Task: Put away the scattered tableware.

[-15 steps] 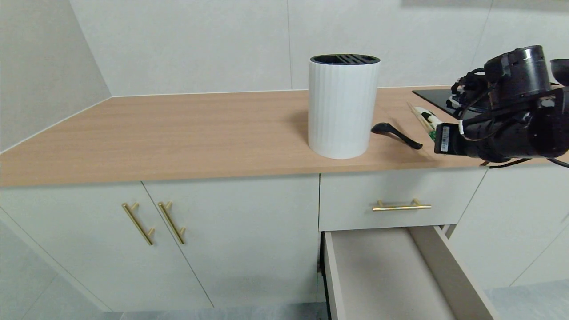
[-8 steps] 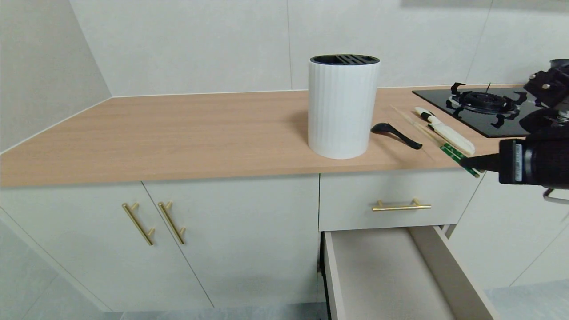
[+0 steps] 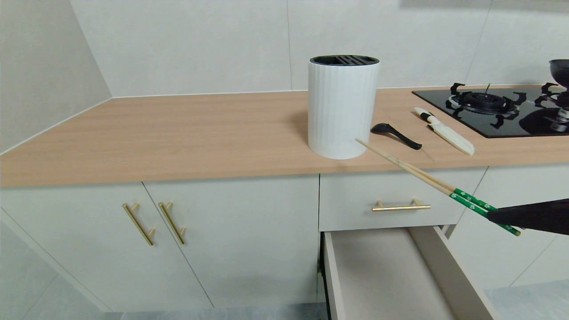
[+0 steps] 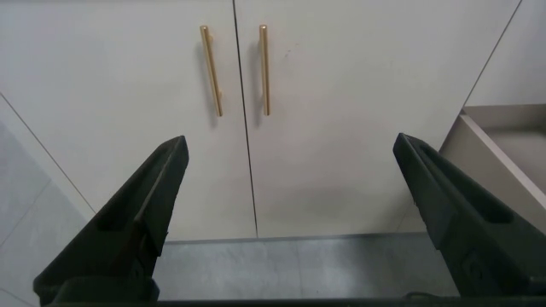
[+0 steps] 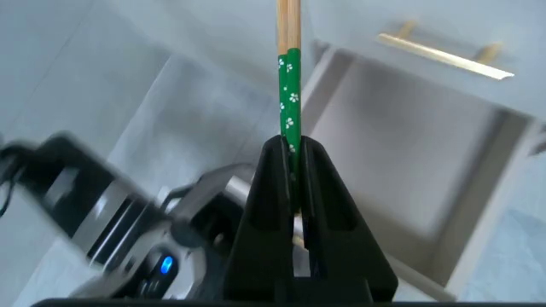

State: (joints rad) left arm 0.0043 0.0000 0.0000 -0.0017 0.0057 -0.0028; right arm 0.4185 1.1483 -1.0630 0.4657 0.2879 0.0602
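left gripper [image 4: 288, 152]: jaws spread wide | right gripper [image 5: 293, 166]: jaws clamped on green-ended wooden chopsticks [image 5: 288, 51] jutting past the tips

No legible text, label, brand, number or sign in any view. Only markings noted: small white motifs on green ends of chopsticks [image 3: 438, 184]. These appear to be floral pattern, not lettering; too small to confirm.
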